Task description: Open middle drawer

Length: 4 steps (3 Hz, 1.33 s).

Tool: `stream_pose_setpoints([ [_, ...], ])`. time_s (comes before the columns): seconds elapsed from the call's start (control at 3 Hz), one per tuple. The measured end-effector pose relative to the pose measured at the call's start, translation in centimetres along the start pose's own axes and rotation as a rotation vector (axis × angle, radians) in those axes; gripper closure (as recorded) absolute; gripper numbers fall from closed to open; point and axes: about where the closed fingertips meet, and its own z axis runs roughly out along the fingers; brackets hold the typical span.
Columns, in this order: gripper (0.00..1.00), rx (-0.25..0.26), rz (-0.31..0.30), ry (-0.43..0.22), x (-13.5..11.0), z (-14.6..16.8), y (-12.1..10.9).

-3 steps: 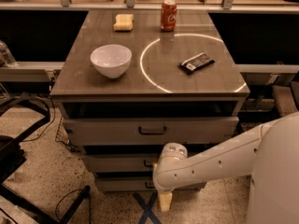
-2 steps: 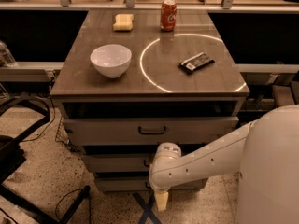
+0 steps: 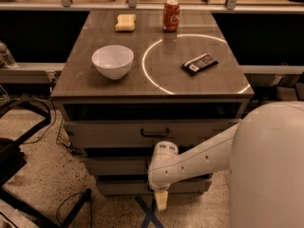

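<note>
The cabinet has three drawers under its tabletop point(image 3: 80, 82). The middle drawer point(image 3: 114, 166) is a shallow grey-beige front below the taller top drawer point(image 3: 104, 133) and above the lowest drawer point(image 3: 118, 187). It looks closed. Its handle is hidden behind my white arm point(image 3: 199, 158). My arm reaches in from the right across the drawer fronts. My gripper point(image 3: 161, 201) hangs down in front of the lowest drawer, near the floor, with its wrist over the middle drawer's centre.
On the tabletop stand a white bowl point(image 3: 112, 61), a red soda can point(image 3: 171, 14), a yellow sponge point(image 3: 125, 22) and a dark snack bar point(image 3: 200, 63). A black frame and cables point(image 3: 28, 194) lie on the floor at the left.
My arm and gripper have shifted slightly to the left in front of the drawers. The drawers and tabletop objects have not moved.
</note>
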Motion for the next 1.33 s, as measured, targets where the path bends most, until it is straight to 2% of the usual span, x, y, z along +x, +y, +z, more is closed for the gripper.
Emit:
stream_pose_setpoints([
  [0.33, 0.0, -0.014, -0.006, 0.024, 0.2, 0.5, -0.7],
  [0.67, 0.26, -0.045, 0.008, 0.048, 0.8, 1.9, -0.4],
  [1.33, 0.72, -0.045, 0.007, 0.047, 0.8, 1.7, -0.4],
])
